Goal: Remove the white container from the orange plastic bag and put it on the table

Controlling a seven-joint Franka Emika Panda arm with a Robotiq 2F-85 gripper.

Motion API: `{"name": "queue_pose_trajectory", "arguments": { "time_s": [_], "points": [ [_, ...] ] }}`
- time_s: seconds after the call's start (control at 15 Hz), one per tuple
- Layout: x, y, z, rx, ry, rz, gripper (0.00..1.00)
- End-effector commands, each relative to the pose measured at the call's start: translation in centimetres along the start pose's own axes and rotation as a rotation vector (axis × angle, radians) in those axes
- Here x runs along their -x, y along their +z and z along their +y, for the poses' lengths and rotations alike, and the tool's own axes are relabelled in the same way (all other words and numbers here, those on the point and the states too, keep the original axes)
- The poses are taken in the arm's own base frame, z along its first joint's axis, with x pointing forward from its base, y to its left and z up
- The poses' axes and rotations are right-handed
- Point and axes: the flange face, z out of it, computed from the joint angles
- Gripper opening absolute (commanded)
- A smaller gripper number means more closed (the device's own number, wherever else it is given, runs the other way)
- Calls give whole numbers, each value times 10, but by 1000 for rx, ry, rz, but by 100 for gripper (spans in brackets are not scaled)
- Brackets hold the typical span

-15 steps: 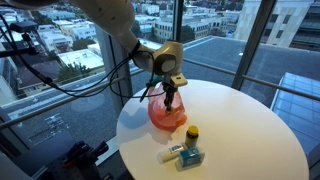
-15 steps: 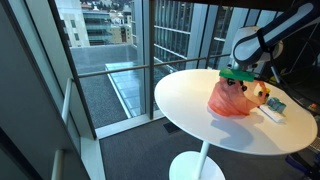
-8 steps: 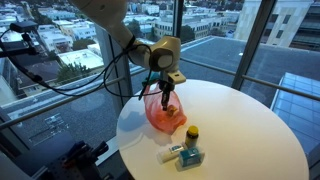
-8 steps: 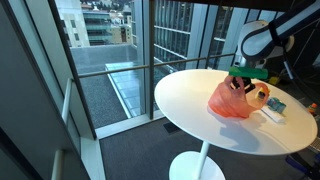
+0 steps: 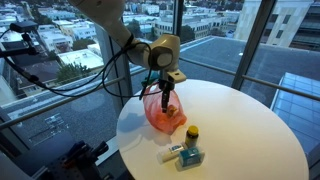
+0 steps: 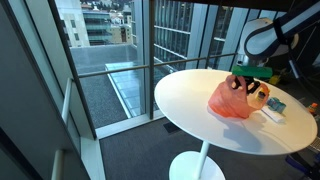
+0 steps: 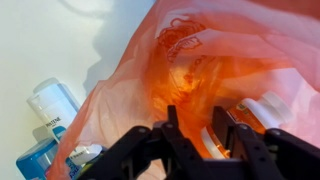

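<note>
The table (image 5: pixel 245 130) rim runs close beside the orange plastic bag (image 5: pixel 160 116); on the bag's opposite side the table top is bare. The gripper (image 7: pixel 195 122) hangs at the bag mouth, jaws apart, clamping nothing. The white container (image 7: pixel 268 108) shows faintly through the bag film.

Yellow-capped bottle (image 5: pixel 192 134) stands upright; flat white-and-teal item (image 5: pixel 183 154) lies just beside it (label illegible). Full-height windows (image 5: pixel 60 40) behind.
</note>
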Motion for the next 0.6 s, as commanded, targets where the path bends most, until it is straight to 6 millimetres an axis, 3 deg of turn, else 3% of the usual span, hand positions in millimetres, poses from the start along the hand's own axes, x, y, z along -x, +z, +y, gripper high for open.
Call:
{"name": "queue_pose_trajectory", "arguments": {
  "time_s": [0.0,0.2,0.53],
  "points": [
    [-3,-4,-1,6,-56,1,73],
    [-11,1,-6,15,-44,-8,97],
    [-31,11,-17,20,50,-25,100]
  ]
}}
